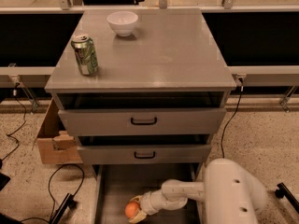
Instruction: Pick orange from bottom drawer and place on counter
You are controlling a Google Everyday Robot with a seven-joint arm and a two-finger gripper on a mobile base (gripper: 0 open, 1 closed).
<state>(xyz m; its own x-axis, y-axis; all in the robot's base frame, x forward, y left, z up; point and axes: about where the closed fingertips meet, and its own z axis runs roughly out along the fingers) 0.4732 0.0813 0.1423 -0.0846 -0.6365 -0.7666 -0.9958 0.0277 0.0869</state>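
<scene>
One gripper (135,214) — at orange (131,209), in bottom drawer (114,183)

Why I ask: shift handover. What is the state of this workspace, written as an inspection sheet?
Surface: the counter is grey, slightly glossy, and carries two items.
Job's things: the orange is gripped in the pulled-out bottom drawer, not yet on the counter.
Clutter: a green soda can stands upright near the counter's left edge; a white bowl sits at the back.
Grippers: the gripper is down inside the bottom drawer, at the orange.
Cables: black cables trail on the floor at left; another cable hangs at right.
Surroundings: an open cardboard box sits left of the cabinet, on a speckled floor.
</scene>
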